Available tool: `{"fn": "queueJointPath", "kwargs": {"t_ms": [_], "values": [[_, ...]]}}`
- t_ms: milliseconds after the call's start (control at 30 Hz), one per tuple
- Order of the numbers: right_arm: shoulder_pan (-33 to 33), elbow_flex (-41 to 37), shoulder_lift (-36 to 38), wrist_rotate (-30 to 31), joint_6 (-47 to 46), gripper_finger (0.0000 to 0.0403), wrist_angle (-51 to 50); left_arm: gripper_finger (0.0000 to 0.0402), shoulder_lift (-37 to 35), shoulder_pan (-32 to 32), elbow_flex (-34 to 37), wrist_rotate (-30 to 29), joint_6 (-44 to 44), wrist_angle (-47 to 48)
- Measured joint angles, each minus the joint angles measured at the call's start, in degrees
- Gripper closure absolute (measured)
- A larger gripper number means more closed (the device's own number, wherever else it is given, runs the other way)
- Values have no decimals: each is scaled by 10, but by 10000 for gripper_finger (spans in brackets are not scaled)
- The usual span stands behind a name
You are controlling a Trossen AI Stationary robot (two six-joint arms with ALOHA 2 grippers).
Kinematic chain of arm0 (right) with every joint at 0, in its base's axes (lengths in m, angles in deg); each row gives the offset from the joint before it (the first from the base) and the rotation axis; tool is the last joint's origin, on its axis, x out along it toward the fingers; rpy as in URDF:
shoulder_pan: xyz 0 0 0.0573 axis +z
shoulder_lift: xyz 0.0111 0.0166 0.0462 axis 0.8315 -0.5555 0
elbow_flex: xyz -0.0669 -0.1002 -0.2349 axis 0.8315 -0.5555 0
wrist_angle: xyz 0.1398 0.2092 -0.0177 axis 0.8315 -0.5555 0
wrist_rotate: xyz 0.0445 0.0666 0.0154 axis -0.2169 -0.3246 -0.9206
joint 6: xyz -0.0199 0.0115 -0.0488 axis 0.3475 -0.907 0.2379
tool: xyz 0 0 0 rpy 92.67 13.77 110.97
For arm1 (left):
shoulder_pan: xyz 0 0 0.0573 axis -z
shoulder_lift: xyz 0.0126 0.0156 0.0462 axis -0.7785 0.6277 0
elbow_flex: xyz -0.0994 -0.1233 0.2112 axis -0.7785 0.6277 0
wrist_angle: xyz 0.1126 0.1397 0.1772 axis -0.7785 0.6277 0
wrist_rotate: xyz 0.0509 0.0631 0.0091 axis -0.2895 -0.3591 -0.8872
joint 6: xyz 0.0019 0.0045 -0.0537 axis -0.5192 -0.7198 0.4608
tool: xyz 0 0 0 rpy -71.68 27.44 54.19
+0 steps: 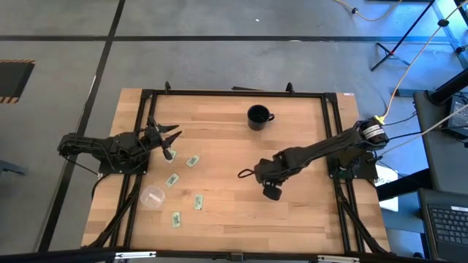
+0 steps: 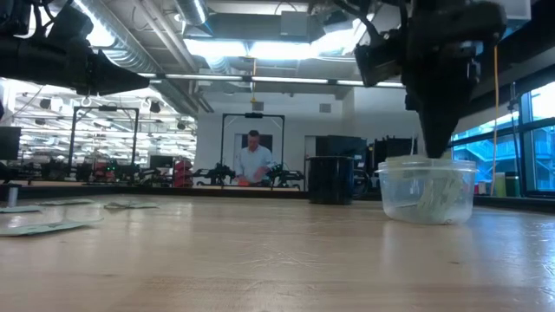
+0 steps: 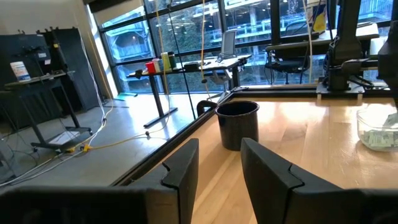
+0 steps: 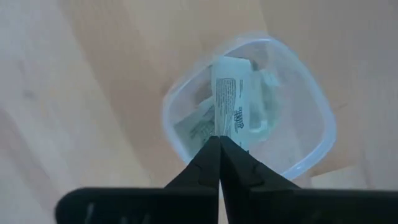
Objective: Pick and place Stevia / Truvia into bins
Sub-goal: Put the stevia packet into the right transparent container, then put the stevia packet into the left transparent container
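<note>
Several pale green and white sachets lie flat on the table's left half (image 1: 192,161) (image 1: 172,179) (image 1: 197,202) (image 1: 175,218). One empty clear cup (image 1: 152,196) stands among them. The other clear cup (image 2: 427,191) (image 4: 249,109) holds a few sachets and stands under my right gripper (image 4: 219,142), which is shut on a sachet; in the high view the arm hides this cup. My left gripper (image 1: 164,139) (image 3: 217,168) is open, above the table near its left side, touching nothing. My right gripper pinches one end of a white sachet (image 4: 231,127) between its two shut fingertips, coming from above and pointing down. The sachet hangs below the fingers into the clear cup, over the sachets lying there (image 4: 198,127). Whether its lower end rests on them I cannot tell.
A black mug with a handle (image 1: 258,117) (image 3: 237,124) stands near the table's far edge. A black frame rail (image 1: 234,93) runs round the wooden top. A person (image 2: 254,160) stands in the room far behind the table. Bare wood lies at the table's near right.
</note>
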Motion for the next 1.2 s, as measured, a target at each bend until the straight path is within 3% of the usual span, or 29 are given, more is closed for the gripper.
{"fn": "queueJointPath", "kwargs": {"t_ms": [100, 367, 633, 733, 867, 1033, 1200], "values": [[0, 0, -5, 27, -1, 391, 0, 286, 0, 0, 0, 0, 0, 0], [0, 0, -9, 28, -1, 379, -7, 286, 0, 0, 0, 0, 0, 0], [0, 0, 8, 36, 0, 322, -47, 286, 0, 0, 0, 0, 0, 0], [0, 0, 46, 86, 0, 308, -87, 286, 0, 0, 0, 0, 0, -1], [-17, 0, 115, 97, 21, 306, -109, 286, 0, 0, 0, 0, 0, -9], [-49, 1, 195, 146, 95, 307, -91, 285, 0, 0, 0, 0, 19, -7], [-91, -50, 280, 148, 171, 307, -44, 273, 0, 0, 0, 2, 47, -5]]}}
